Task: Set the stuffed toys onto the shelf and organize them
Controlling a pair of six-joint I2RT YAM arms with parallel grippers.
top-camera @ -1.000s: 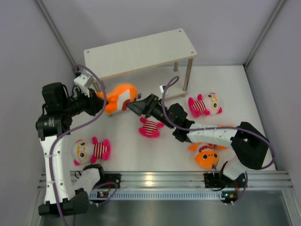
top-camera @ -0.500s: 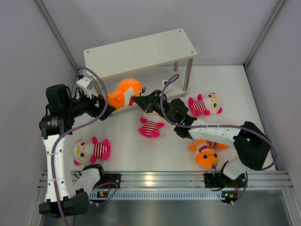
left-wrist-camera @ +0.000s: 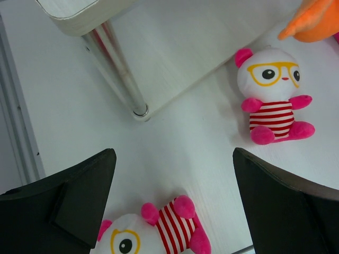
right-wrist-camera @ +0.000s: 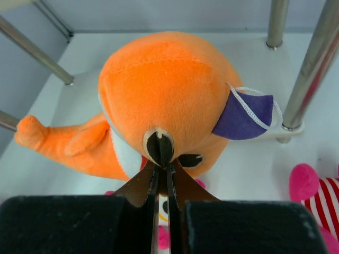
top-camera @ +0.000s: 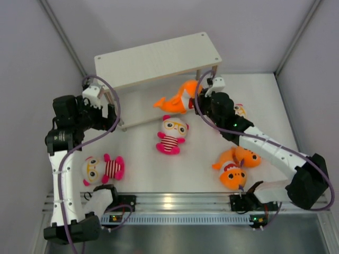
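My right gripper point(top-camera: 200, 100) point(right-wrist-camera: 163, 168) is shut on an orange shark point(top-camera: 177, 98) point(right-wrist-camera: 169, 95), pinching the plush by its eye. The shark hangs off the table in front of the shelf's point(top-camera: 159, 57) lower board, near the right posts point(right-wrist-camera: 312, 69). My left gripper point(top-camera: 109, 114) point(left-wrist-camera: 174, 159) stands open and empty by the shelf's left front post point(left-wrist-camera: 119, 74). A striped doll point(top-camera: 170, 135) point(left-wrist-camera: 273, 98) lies mid-table. Another doll point(top-camera: 103, 169) point(left-wrist-camera: 153, 233) lies under my left gripper. A second shark point(top-camera: 235, 168) lies at the near right.
A third doll point(top-camera: 241, 110) point(right-wrist-camera: 312, 185) lies right of the shelf, mostly hidden behind my right arm. Grey walls close in the table on the left, right and back. An aluminium rail point(top-camera: 180, 201) runs along the near edge.
The left gripper opened and let go of the orange shark, then drew back left. The right gripper shut on the shark and carried it right, toward the shelf's right end.
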